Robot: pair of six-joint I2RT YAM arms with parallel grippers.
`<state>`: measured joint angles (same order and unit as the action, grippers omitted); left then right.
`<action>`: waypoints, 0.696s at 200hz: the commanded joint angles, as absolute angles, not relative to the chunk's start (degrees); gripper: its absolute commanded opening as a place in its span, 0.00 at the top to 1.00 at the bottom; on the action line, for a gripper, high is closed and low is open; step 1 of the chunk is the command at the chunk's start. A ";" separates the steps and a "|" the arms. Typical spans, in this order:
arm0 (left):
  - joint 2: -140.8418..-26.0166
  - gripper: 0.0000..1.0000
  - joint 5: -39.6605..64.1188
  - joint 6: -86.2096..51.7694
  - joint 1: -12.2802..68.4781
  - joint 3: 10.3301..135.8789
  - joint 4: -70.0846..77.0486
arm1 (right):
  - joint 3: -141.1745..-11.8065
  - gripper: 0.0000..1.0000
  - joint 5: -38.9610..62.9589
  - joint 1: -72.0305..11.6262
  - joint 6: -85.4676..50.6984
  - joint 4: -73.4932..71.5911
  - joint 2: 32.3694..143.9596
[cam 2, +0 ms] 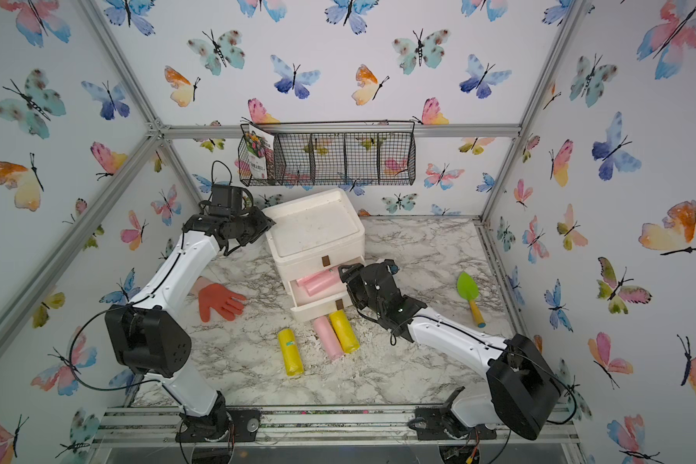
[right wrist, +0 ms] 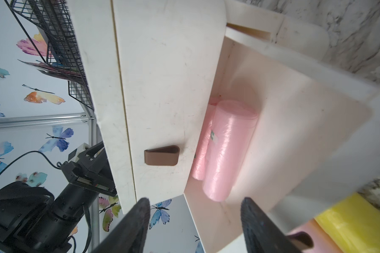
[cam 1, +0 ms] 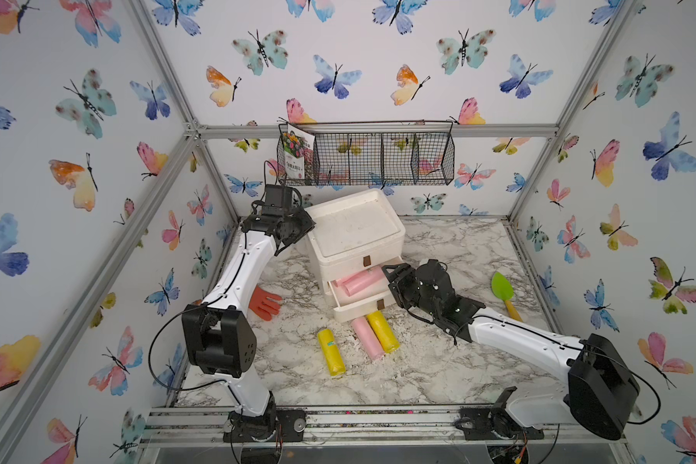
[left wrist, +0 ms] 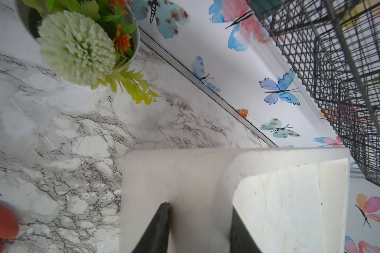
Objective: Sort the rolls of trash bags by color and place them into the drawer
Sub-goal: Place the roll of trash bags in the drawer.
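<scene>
The white cabinet's [cam 1: 354,229] lower drawer [cam 1: 358,307] is pulled out, and two pink rolls [cam 1: 360,281] lie in it. In the right wrist view the nearer pink roll [right wrist: 228,149] lies just ahead of my right gripper [right wrist: 195,203], which is open and empty at the drawer's right end [cam 1: 389,277]. On the table in front of the drawer lie a yellow roll [cam 1: 331,352], a pink roll [cam 1: 367,338] and another yellow roll [cam 1: 383,331]. My left gripper [cam 1: 308,225] is at the cabinet's back left corner, with its jaws apart astride the rim [left wrist: 200,210]. No green rolls show.
An orange glove [cam 1: 266,303] lies left of the cabinet and a green trowel [cam 1: 505,291] lies at the right. A wire basket [cam 1: 366,154] hangs on the back wall above the cabinet. A flower pot [left wrist: 79,43] stands behind the left gripper. The upper drawer [right wrist: 161,155] is closed.
</scene>
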<state>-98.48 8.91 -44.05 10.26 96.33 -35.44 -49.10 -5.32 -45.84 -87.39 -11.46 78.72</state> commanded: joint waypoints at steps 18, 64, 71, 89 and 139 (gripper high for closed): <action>-97.90 0.61 17.75 -45.64 11.16 94.92 -37.60 | -52.16 0.32 -4.50 -46.01 -70.52 -4.24 75.09; -97.81 0.61 17.44 -45.34 10.67 94.65 -37.69 | -43.32 0.32 -2.89 -46.05 -50.20 9.49 64.24; -97.63 0.61 17.52 -45.51 10.71 94.51 -37.46 | -41.24 0.33 -1.68 -46.05 -48.02 9.10 62.57; -97.40 0.61 17.47 -45.68 10.65 94.48 -37.30 | -39.38 0.34 0.72 -46.06 -43.63 12.81 62.06; -97.05 0.61 16.27 -45.38 10.64 95.03 -38.50 | -38.32 0.34 5.43 -46.32 -37.78 12.84 68.02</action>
<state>-98.32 11.07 -44.40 9.47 95.85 -35.11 -38.94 2.81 -45.89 -43.18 11.90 66.43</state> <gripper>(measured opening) 0.391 0.662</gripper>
